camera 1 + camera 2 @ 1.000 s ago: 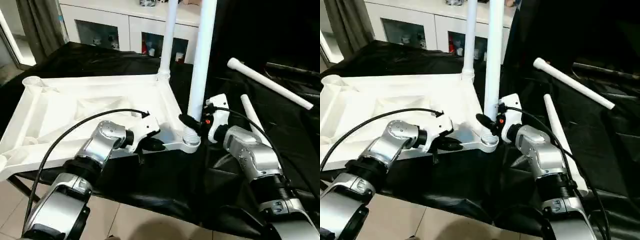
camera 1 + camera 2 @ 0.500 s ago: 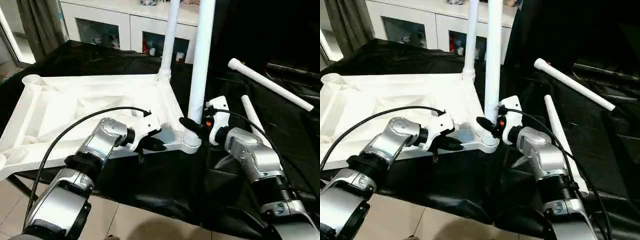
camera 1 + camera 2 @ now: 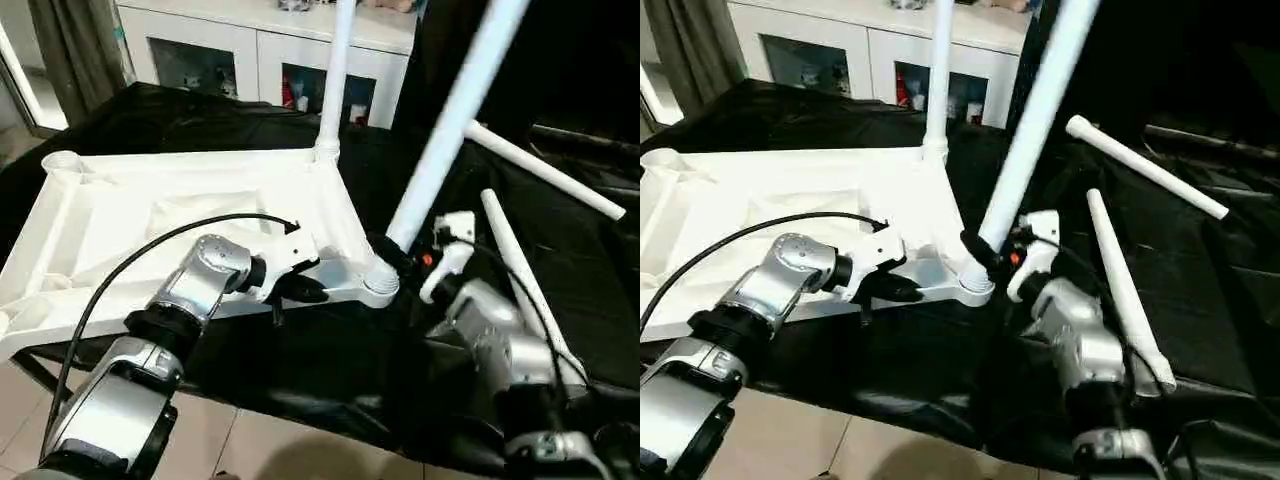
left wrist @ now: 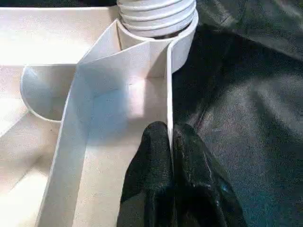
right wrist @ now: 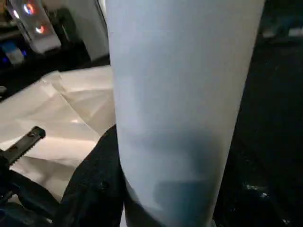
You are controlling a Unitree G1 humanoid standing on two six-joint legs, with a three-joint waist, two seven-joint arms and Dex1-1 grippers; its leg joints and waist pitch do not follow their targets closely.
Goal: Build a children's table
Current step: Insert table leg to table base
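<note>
Left gripper (image 4: 170,156) pinched closed, forearm angled inward, right gripper (image 3: 405,262) clamped, wrist rolled outward

White table parts on a black-draped counter, silver arms with black fingers.
Tabletop (image 3: 150,215) plain white, no pattern; tilted leg (image 3: 450,130), upright leg (image 3: 337,75) and two loose legs (image 3: 540,168) (image 3: 520,280) all white. Cloth (image 3: 330,370) over the counter glossy black. Left gripper (image 4: 171,142) fingers black, wrist housing white, forearm silver, cable black. Right gripper (image 3: 395,255) black, red dot on its white housing. Cabinet (image 3: 250,50) white with dark glass doors. Floor (image 3: 260,445) pale beige tile.
</note>
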